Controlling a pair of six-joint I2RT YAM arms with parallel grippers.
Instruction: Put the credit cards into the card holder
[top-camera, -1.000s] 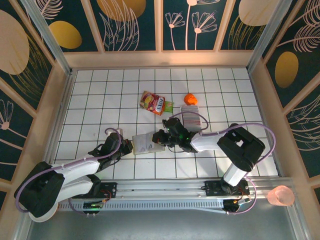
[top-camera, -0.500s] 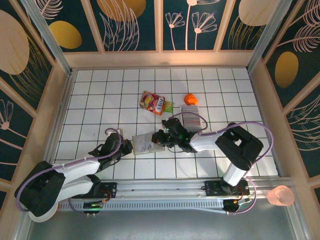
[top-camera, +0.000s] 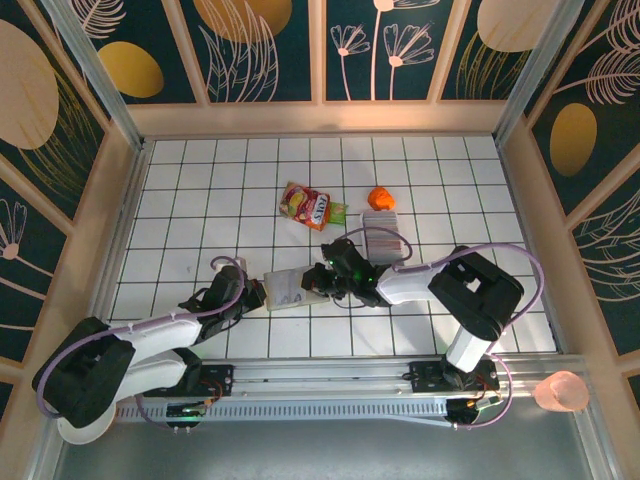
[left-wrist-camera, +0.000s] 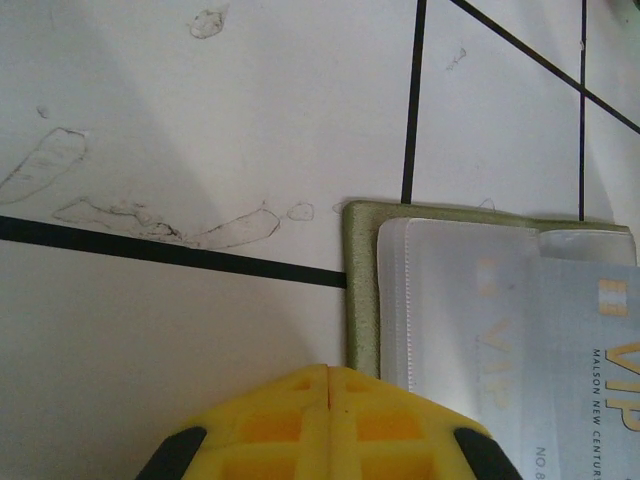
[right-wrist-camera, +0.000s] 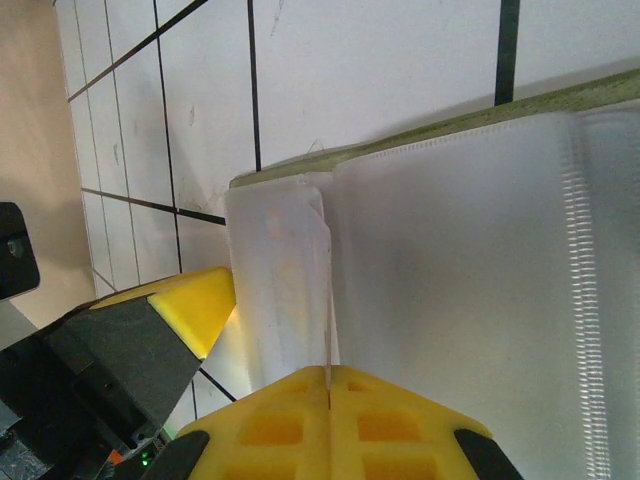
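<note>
At the right gripper (right-wrist-camera: 329, 375): closed tight, pinching a thin pale sheet seen edge-on, running toward 12 o'clock from the tips. Probably one card (right-wrist-camera: 322, 280); possibly a pocket leaf instead, cannot tell for sure.

At the left gripper (left-wrist-camera: 328, 372): closed fully too, with nothing seen between the pads. Parked over the holder (left-wrist-camera: 360, 290) at its 9 o'clock edge, seemingly pinning it down. Cannot see actual contact under the yellow tips.

From above, closing on the holder from 3 o'clock with the right and 9 o'clock with the left. Spread open and flat on the table (top-camera: 200, 200), toward the 6 o'clock side, between the two arms.

Judged as under way and far from done. In or over the clear pocket on the left wrist view: a grey VIP card (left-wrist-camera: 590, 340), with fainter lettering through the frosted plastic at its 9 o'clock. Cannot tell how deep it sits, or whether it is the pinched one. Left to load: the cards (top-camera: 383, 237), packed as a striped block at 2 o'clock from the holder, near but apart.

As for the holder's looks: olive-green rim, pale frosted pockets with stitched seams inside. Thin and soft, so likely to slide or buckle unless held.
</note>
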